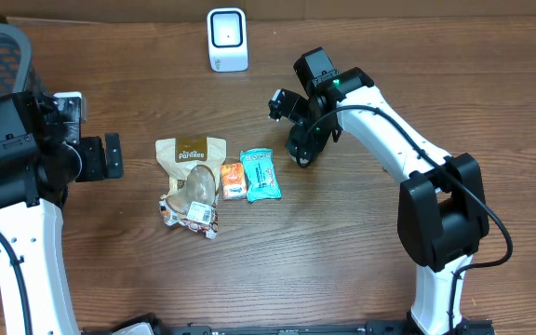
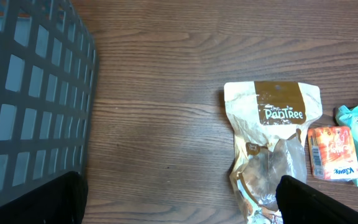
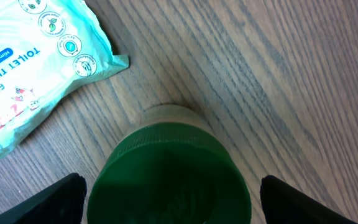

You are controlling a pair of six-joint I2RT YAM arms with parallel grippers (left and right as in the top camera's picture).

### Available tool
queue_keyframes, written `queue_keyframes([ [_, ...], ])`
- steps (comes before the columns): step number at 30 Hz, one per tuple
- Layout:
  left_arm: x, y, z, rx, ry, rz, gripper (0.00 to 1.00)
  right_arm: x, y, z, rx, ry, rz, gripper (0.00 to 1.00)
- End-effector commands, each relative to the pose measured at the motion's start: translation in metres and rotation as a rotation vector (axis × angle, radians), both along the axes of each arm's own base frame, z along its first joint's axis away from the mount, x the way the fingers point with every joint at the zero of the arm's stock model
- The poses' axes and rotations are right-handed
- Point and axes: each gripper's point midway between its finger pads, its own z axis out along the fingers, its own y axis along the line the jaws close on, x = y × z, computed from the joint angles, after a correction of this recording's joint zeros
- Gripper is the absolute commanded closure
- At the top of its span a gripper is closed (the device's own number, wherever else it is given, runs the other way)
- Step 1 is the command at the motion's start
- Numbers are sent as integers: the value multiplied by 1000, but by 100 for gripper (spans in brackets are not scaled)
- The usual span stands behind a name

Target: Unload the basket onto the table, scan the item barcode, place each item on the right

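Bottle (image 3: 169, 168) is standing directly under my right gripper (image 3: 179, 202), between its spread fingers; left gripper (image 2: 179, 208) is waiting spread, farther off.

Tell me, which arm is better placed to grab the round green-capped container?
Right. The right gripper straddles the round green-capped container, a finger on each side. The left gripper hangs open far off, beyond the brown paper snack pouch, near the grey basket.

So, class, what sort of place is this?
Probably a mock shop checkout: a white box-shaped barcode scanner, a brown snack pouch and teal tissue packet on a wooden table, and a grey plastic mesh basket.
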Motion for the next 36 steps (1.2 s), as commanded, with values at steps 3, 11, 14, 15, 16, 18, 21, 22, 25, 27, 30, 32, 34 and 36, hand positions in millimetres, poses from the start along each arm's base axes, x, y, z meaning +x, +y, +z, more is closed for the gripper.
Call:
queue_keyframes([
  [3, 1, 1, 5, -1, -13, 14, 0, 2, 1, -3, 15, 0, 0, 28],
  [11, 1, 1, 5, -1, -13, 14, 1, 2, 1, -3, 40, 32, -150, 50],
  [14, 1, 1, 5, -1, -13, 14, 0, 4, -2, -3, 42, 43, -254, 54],
  [15, 1, 1, 5, -1, -13, 14, 0, 5, -4, -3, 40, 46, -301, 56],
  [16, 1, 1, 5, -1, -13, 14, 0, 5, -5, -3, 42, 50, -347, 56],
  [18, 1, 1, 5, -1, -13, 14, 0, 5, -6, -3, 56, 69, -459, 57],
  [21, 1, 1, 5, -1, -13, 14, 0, 4, -7, -3, 93, 116, -684, 56],
  [22, 1, 1, 5, -1, -13, 14, 0, 3, -7, -4, 107, 140, -786, 56],
  [25, 1, 1, 5, -1, -13, 14, 0, 0, -8, -4, 130, 180, -963, 50],
  [27, 1, 1, 5, -1, -13, 14, 0, 1, -8, -4, 138, 186, -1002, 50],
  [30, 1, 1, 5, -1, -13, 14, 0, 1, -8, -4, 142, 186, -1010, 41],
  [32, 1, 1, 5, -1, -13, 14, 0, 2, -8, -4, 143, 186, -1010, 35],
  [34, 1, 1, 5, -1, -13, 14, 0, 3, -7, -4, 147, 183, -1009, 30],
  [36, 1, 1, 5, -1, -13, 14, 1, 4, -7, -3, 150, 178, -1001, 27],
])
